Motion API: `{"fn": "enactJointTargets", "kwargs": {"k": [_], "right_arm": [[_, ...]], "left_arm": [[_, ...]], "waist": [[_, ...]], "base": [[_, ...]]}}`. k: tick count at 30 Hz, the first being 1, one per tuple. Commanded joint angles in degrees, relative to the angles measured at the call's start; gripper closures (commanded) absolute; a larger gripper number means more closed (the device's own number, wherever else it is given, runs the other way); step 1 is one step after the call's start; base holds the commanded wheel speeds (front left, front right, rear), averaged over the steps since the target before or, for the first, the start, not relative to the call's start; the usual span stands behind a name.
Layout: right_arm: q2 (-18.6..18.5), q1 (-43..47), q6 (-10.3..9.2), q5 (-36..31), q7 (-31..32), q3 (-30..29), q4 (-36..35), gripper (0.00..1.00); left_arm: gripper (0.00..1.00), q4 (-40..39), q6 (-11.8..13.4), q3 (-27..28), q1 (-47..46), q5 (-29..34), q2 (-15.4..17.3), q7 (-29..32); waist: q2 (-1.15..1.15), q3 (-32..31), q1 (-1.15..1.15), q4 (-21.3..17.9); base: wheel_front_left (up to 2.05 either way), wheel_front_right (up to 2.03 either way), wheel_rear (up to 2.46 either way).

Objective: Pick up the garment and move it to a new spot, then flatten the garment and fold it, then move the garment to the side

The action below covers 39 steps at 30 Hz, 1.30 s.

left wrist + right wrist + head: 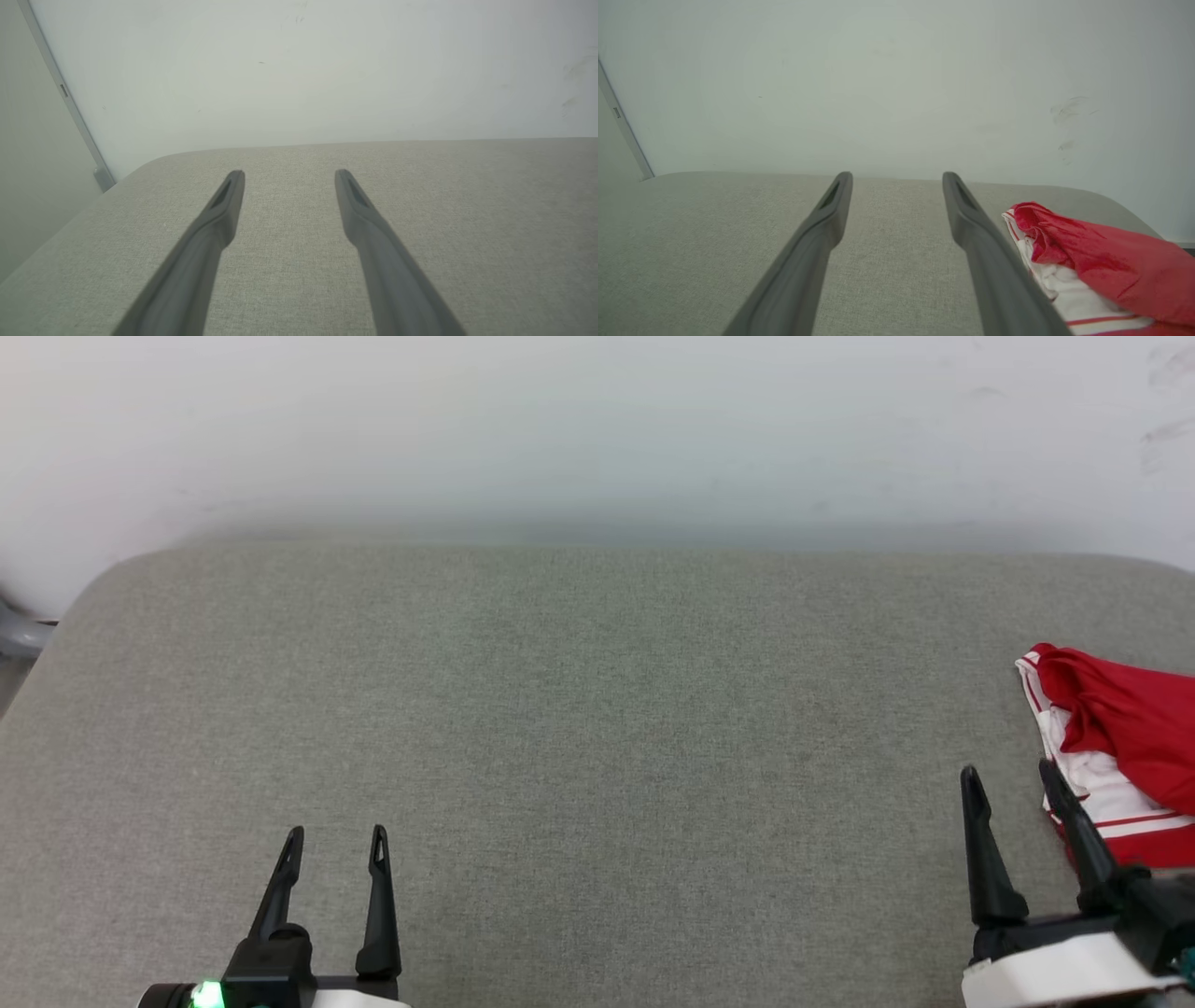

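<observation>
The garment (pixel 1120 737) lies crumpled at the right edge of the grey cushion (pixel 579 709), red cloth heaped over a white sleeve with red-white trim; its right part is cut off by the frame. My right gripper (pixel 1010 775) stands open just left of it, its right finger at the garment's edge. In the right wrist view the garment (pixel 1092 261) sits beside the right finger of the right gripper (pixel 896 179), with nothing between the fingers. My left gripper (pixel 336 840) is open over bare cushion at the lower left. The left wrist view has the left gripper (pixel 289 177) holding nothing.
A pale wall (pixel 597 429) rises right behind the cushion's far edge. The cushion's rounded left corner (pixel 103 579) drops off beside a grey bracket (pixel 19 635). A thin grey strip (pixel 65 93) runs down the wall at the left.
</observation>
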Motion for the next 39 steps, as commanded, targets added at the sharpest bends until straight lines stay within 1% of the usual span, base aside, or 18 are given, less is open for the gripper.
{"fn": "enactJointTargets", "kwargs": {"k": [1, 7, 18, 19, 22, 35, 36, 39], "right_arm": [[0.5, 1.6, -0.07, 0.0, -0.4, -0.3, -0.2, 0.00], [1.2, 4.7, -0.07, 0.2, -1.0, -1.0, -0.5, 0.00], [1.3, 6.9, -0.07, 0.8, -1.1, -0.3, -0.6, 0.00], [1.0, 6.1, 0.00, 0.7, -0.9, -0.4, -0.6, 1.00], [1.0, 6.1, 0.01, 0.9, -0.8, -0.4, 0.9, 1.00], [0.2, 3.5, 0.00, 16.7, 1.8, 0.3, 3.2, 1.00], [0.2, 3.5, 0.00, 16.7, 1.8, 0.3, 3.2, 1.00], [0.0, 3.0, 0.00, 19.9, 2.4, 0.4, 3.8, 1.00]], "left_arm": [[0.00, 0.1, -0.4, 0.1, 0.5, 0.0, 0.0, -0.1], [0.00, 0.7, -1.5, 0.5, 1.4, -0.4, -0.1, -0.1], [0.00, 2.3, -3.1, 1.2, 1.9, -0.5, -0.3, -0.1], [1.00, 2.3, -3.0, 1.0, 1.5, -0.5, -0.3, 0.0], [1.00, 3.9, -3.1, 0.8, 1.7, -0.6, -0.3, 0.1], [1.00, 6.0, -4.8, 2.1, -1.1, -16.5, -0.4, 3.5], [1.00, 6.0, -4.8, 2.1, -1.1, -16.5, -0.4, 3.5], [1.00, 6.4, -5.2, 2.4, -1.7, -19.8, -0.5, 4.3]], "waist": [[0.00, -0.6, 0.01, -0.2], [0.00, -1.6, 0.01, -0.7], [0.00, -2.4, 0.01, -0.8], [0.00, -2.5, 0.01, -0.8], [0.00, -2.5, 0.01, -0.8], [0.00, -2.4, 0.01, -0.9], [0.00, -2.4, 0.01, -0.9], [0.00, -2.4, 0.01, -0.9]], "base": [[0.00, 0.00, 0.00], [0.00, 0.00, 0.00], [0.00, 0.00, 0.00], [0.00, 0.00, 0.00], [0.00, 0.00, 0.00], [0.00, 0.00, 0.00], [0.00, 0.00, 0.00], [0.00, 0.00, 0.00]]}}
